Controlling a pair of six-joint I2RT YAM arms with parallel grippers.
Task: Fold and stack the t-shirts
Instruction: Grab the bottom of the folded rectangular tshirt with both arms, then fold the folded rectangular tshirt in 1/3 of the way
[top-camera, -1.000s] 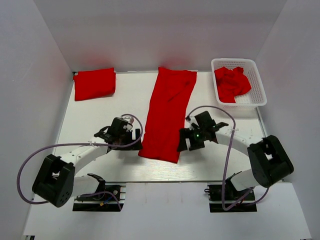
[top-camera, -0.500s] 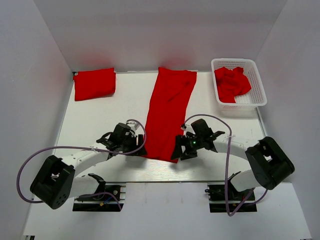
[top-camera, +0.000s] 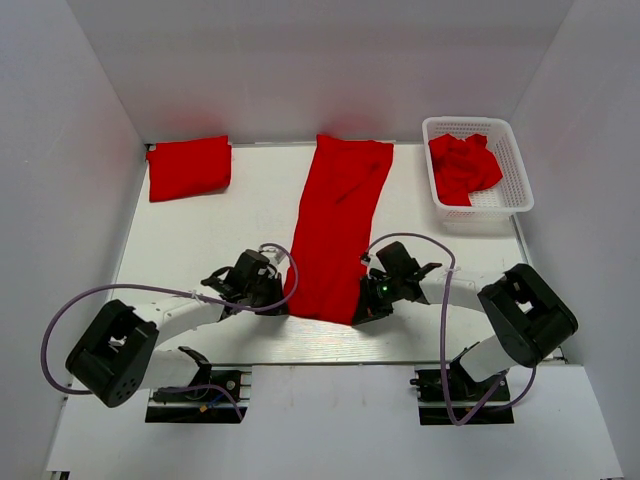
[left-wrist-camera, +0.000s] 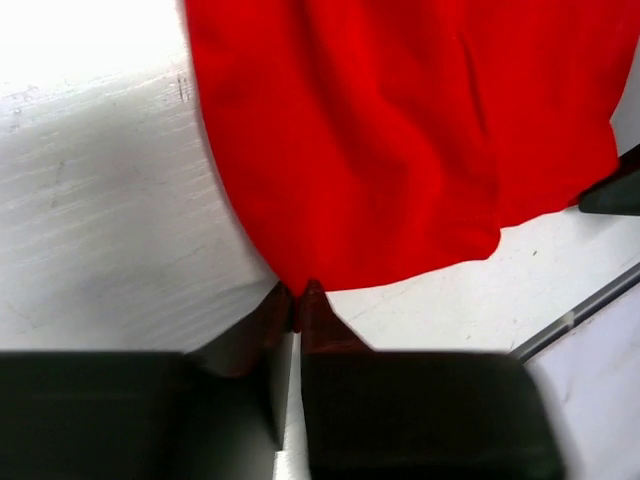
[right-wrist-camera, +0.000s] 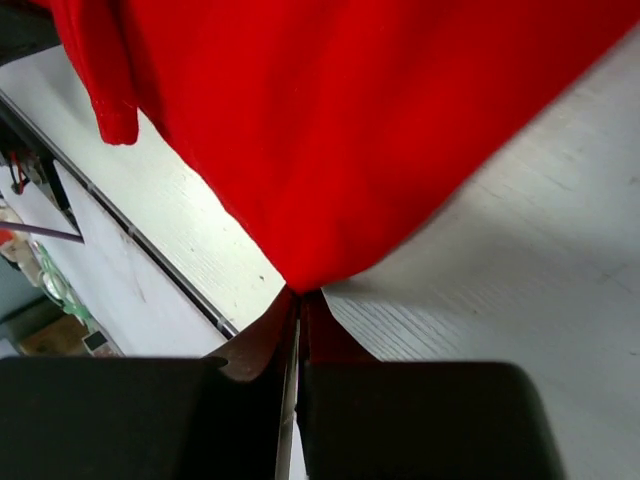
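Note:
A long red t-shirt, folded into a narrow strip, lies down the middle of the table. My left gripper is shut on its near left corner; the left wrist view shows the cloth pinched between the fingertips. At the near right corner my right gripper is shut on the shirt, the red cloth caught in its tips. A folded red t-shirt lies at the far left. A crumpled red t-shirt fills the basket.
The white lattice basket stands at the far right corner. The table's near edge runs just below both grippers. White walls enclose the table on three sides.
Both grippers have moved inward and toward me to the shirt's near corners and closed from open onto the cloth. The shirt's near edge has drawn slightly narrower.

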